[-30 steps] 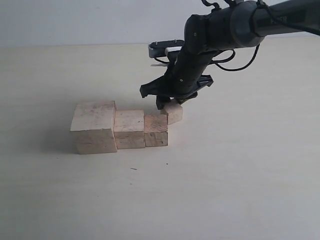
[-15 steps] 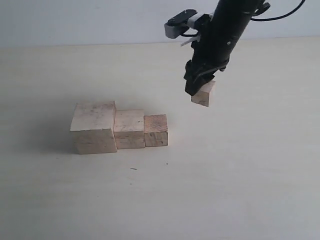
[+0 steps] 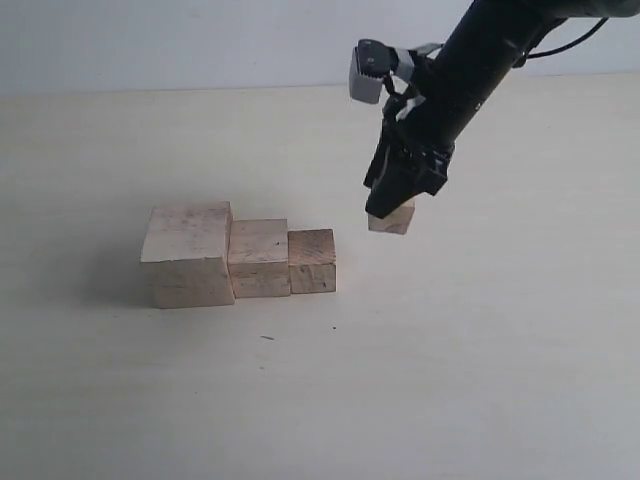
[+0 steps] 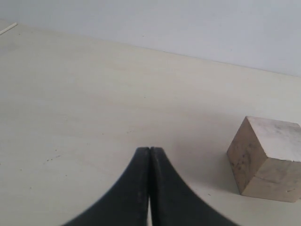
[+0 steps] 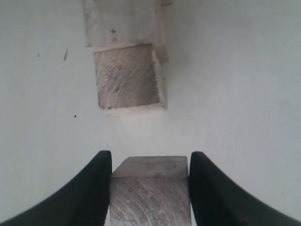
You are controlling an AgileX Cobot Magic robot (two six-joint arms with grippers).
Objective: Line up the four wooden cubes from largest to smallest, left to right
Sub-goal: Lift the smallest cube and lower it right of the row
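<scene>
Seemingly a robotics lab bench: bare cream tabletop [image 3: 480, 380], blank pale wall [image 3: 150, 40] along the far edge, black robot arm [image 3: 480, 60] at right.

smallest cube [image 3: 391, 221]: top hidden by right hand [image 3: 392, 204] | largest cube [image 4: 268, 157]: edge-cut

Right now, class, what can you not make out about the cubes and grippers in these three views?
Smallest cube: exterior view, top hidden by the right gripper; lifted, not resting.
Row of cubes: right wrist view, cut by the frame edge.
Left gripper: absent from the exterior view.
</scene>
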